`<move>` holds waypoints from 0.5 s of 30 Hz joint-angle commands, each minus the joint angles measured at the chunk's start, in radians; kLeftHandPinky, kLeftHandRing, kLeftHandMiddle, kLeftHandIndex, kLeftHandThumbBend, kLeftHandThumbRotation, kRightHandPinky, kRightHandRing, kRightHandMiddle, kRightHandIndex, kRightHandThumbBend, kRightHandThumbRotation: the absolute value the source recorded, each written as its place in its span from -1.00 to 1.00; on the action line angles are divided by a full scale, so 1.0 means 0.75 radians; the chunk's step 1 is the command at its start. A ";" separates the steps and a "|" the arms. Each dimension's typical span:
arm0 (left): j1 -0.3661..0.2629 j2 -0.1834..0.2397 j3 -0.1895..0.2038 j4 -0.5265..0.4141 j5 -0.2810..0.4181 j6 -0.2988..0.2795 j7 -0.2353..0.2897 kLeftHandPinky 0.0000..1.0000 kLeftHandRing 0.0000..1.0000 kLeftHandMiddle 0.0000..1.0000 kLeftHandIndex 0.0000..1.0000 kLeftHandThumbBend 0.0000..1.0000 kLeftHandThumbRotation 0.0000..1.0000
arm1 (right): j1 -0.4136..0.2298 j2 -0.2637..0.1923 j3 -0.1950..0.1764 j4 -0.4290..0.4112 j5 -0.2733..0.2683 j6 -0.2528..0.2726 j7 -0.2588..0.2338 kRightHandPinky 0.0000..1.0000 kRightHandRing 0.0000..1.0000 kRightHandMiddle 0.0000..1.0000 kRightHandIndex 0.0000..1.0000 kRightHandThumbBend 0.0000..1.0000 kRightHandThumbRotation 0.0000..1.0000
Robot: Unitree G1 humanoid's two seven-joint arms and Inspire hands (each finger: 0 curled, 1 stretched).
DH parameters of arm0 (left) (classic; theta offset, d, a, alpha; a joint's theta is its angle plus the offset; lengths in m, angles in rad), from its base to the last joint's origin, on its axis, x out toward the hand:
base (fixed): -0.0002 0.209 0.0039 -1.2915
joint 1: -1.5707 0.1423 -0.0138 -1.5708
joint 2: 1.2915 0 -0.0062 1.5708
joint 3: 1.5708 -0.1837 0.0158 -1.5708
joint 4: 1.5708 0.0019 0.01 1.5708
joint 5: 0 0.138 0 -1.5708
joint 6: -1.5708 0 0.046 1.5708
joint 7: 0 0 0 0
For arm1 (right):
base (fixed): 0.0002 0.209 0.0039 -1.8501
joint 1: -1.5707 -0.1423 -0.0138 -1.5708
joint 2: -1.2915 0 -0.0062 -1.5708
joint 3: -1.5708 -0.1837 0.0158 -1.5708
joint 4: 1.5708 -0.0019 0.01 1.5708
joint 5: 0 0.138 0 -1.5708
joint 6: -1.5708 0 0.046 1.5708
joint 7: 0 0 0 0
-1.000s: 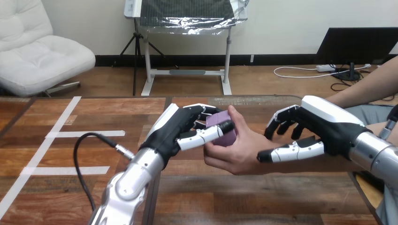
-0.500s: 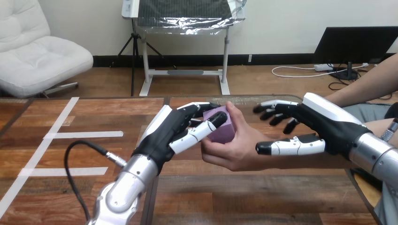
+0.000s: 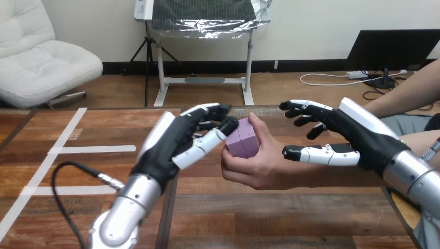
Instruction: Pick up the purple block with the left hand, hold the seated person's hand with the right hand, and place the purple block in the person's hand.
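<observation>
A: Biggest first: the worktop (image 3: 290, 218)?
B: Wooden, bare under the action. Everything that matters hangs above it, so it supports nothing here.

A: Left robot hand?
B: The left robot hand (image 3: 174, 139) is left of centre, fingers loose and mostly straight, gripping nothing. Its thumb tip is at the block's left edge, touching or just beside, can't tell. To me it reads as a let-go posture, spread enough not to drag the block.

A: Right robot hand?
B: The right robot hand (image 3: 363, 136) is on the right and spread wide. Its fingers fan out above the person's wrist and its thumb stretches along the wrist. Nothing is curled round anything, so I won't call it a hold. It's over the wrist, maybe brushing it. My guess is it's opening and lifting away from the receiving hand.

A: Person's hand?
B: The person's hand (image 3: 264, 168) is between the two robot hands, raised off the worktop. Its fingers and thumb are wrapped round the block, which is why the block stays up.

A: And the purple block?
B: The purple block (image 3: 243, 141) is in the person's hand, its top poking out above the fingers. Judging by that, the placing looks as good as done. A real hold by the right robot hand is the part I don't see.
</observation>
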 commanded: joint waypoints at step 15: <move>0.145 0.017 0.109 -0.226 -0.034 -0.041 0.072 0.46 0.63 0.62 0.58 0.29 0.61 | 0.036 0.184 -0.055 0.051 0.177 -0.151 -0.064 0.47 0.68 0.75 0.79 0.77 0.71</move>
